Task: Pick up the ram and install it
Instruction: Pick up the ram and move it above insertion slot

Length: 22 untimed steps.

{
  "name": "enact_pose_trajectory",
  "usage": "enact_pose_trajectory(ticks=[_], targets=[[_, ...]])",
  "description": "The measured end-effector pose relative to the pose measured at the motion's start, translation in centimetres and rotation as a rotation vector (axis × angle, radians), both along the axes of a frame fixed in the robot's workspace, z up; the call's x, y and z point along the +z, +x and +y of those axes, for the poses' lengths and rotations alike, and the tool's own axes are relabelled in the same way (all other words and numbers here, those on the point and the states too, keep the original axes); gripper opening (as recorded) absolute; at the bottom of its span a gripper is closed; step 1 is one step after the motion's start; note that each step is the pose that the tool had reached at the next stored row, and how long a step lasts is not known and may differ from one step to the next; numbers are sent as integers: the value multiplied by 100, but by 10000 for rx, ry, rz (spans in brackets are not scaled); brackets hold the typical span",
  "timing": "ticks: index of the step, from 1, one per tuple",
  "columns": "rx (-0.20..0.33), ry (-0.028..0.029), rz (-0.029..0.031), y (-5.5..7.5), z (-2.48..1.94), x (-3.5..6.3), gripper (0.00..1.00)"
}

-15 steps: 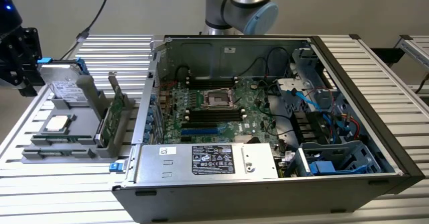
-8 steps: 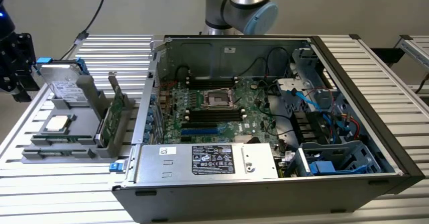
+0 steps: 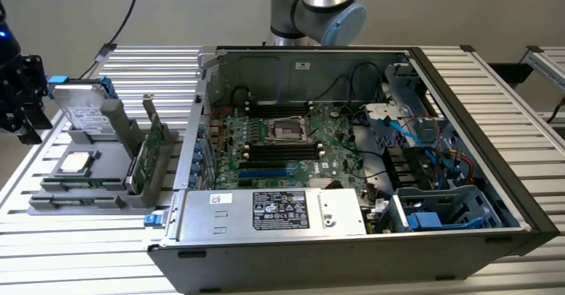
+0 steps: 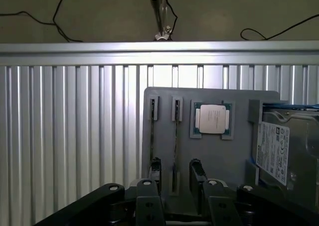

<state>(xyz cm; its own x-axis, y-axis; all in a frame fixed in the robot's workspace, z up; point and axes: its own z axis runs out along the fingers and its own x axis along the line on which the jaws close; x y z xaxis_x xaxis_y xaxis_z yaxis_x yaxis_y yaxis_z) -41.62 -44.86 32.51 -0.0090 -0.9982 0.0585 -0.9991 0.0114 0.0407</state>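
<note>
Ribs of shiny metal run along the whole table (image 3: 521,96), and past its edge is a plain tan surface with thin black cables (image 3: 132,4) lying across it. A big open computer case (image 3: 353,262) sits in the middle of the table, with the green motherboard (image 3: 264,143) flat inside it and the arm (image 3: 322,4) rising behind its far side. A grey tray (image 4: 239,136) sits on the table toward the exterior view's left, close beside the case. In the tray lie a hard drive (image 4: 279,146) at the far end, a square silver processor chip (image 4: 212,119) in the middle, and two thin sticks standing on edge in their holders at the near end. The gripper (image 4: 176,172) hangs over that near end with its two black fingers (image 4: 155,173) partly open. The ram (image 4: 175,136) is one of those two sticks. It shows in the gap between the fingers and sits in its holder in the tray. I cannot tell if the fingers touch it. The other stick (image 4: 152,131) stands just beside it, outside the gap.
</note>
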Motion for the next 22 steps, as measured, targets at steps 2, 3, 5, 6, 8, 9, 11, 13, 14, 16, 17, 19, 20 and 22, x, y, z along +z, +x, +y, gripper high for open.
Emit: enact_pose_trajectory(ticks=[2, 3, 5, 6, 8, 9, 11, 13, 14, 16, 17, 19, 20, 22], targets=[[18, 2, -3, -7, -12, -37, 36], [27, 3, -3, -9, -18, -55, 36], [42, 3, -4, -13, -30, -92, 36], [49, 4, -5, -15, -36, -110, 36], [63, 5, -7, -18, -47, -146, 36], [73, 5, -7, -20, -52, -165, 36], [89, 6, -8, -22, -62, -200, 36], [102, 7, -11, -23, -74, -237, 36], [106, 7, -12, -24, -80, -255, 36], [117, 10, -14, -25, -95, -292, 36], [125, 11, -14, -25, -103, -310, 36], [143, 15, -18, -25, -119, -346, 36], [153, 17, -22, -25, -126, -363, 36], [174, 20, -29, -25, -142, -396, 36]])
